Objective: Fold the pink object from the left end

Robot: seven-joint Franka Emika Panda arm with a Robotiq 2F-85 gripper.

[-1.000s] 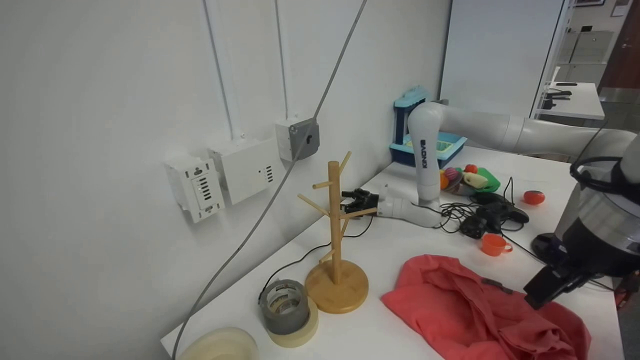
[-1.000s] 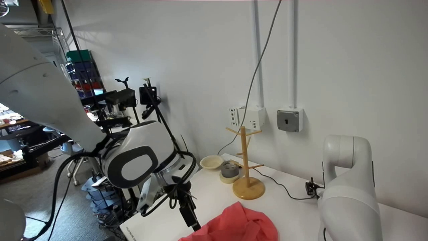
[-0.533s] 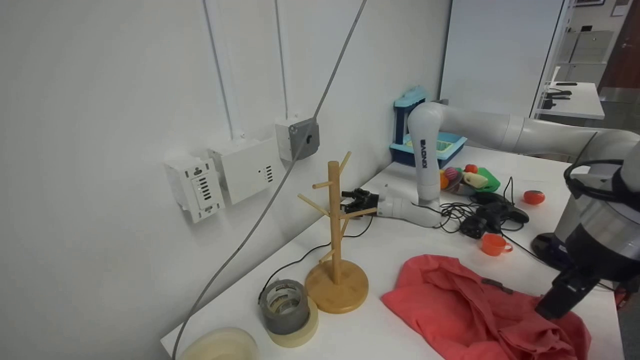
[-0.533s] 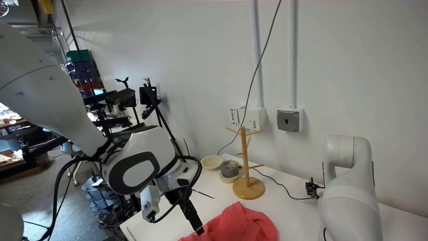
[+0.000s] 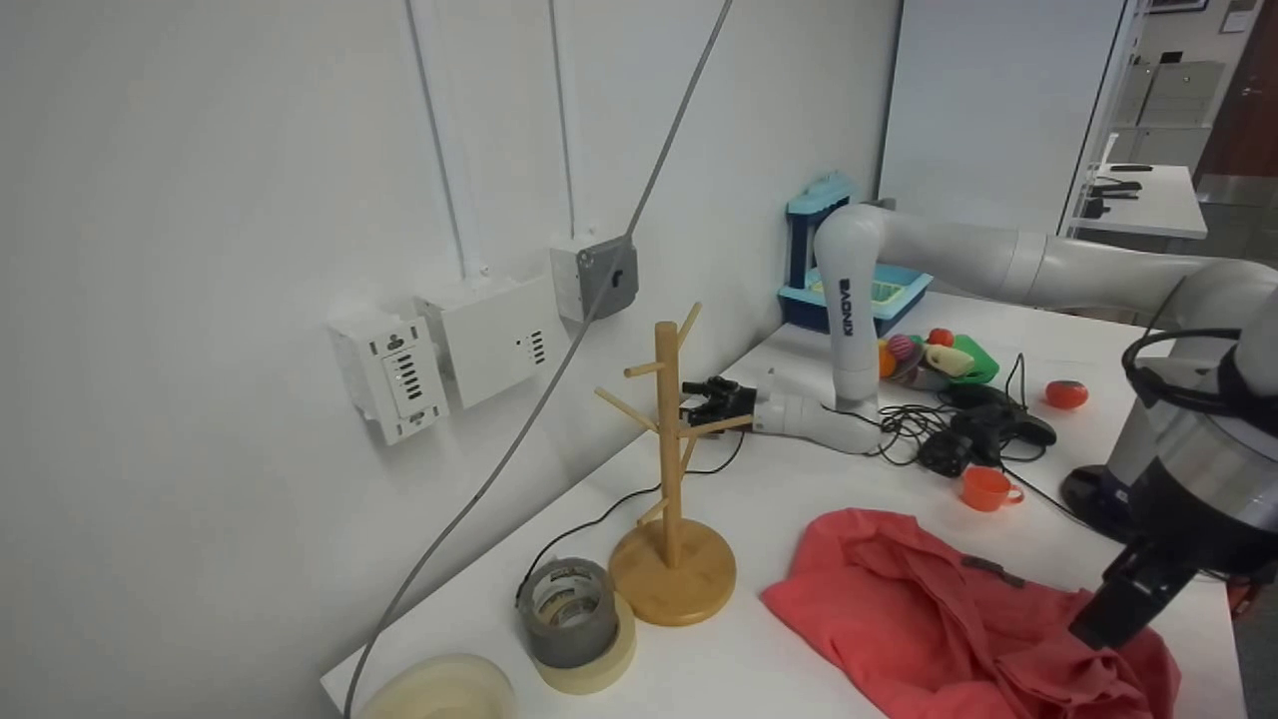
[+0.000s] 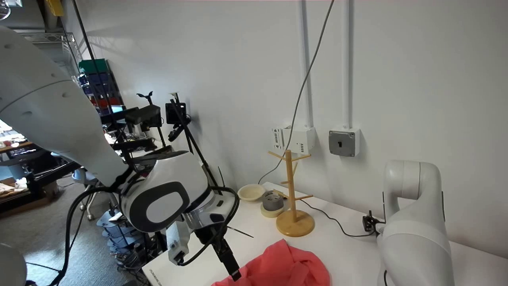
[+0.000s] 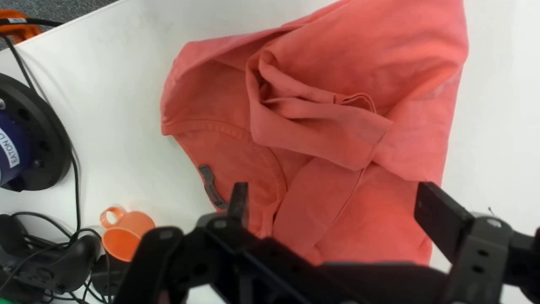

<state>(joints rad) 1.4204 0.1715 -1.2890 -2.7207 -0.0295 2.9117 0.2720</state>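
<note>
The pink object, a coral-red T-shirt, lies crumpled and partly folded over on the white table in both exterior views (image 5: pixel 879 609) (image 6: pixel 285 266). In the wrist view (image 7: pixel 405 55) its neckline with a grey label (image 7: pixel 211 185) faces left, and a bunched fold lies across its middle. No printed lettering shows. My gripper (image 7: pixel 333 194) is open and empty, its two fingers wide apart over the lower part of the shirt. In both exterior views the gripper (image 5: pixel 1103 619) (image 6: pixel 235 274) points down over one end of the shirt; it does not touch it.
A wooden mug tree (image 5: pixel 674 579), tape rolls (image 5: pixel 569 624) and a pale bowl (image 5: pixel 439 689) stand near the wall. An orange cup (image 5: pixel 986 489), black controllers with cables (image 5: pixel 983 429) and another arm (image 5: pixel 849 300) lie beyond the shirt. The table edge (image 7: pixel 84 17) shows.
My gripper has moved lower in both exterior views, mostly between the two earlier moments, and little since. The shirt has not moved.
</note>
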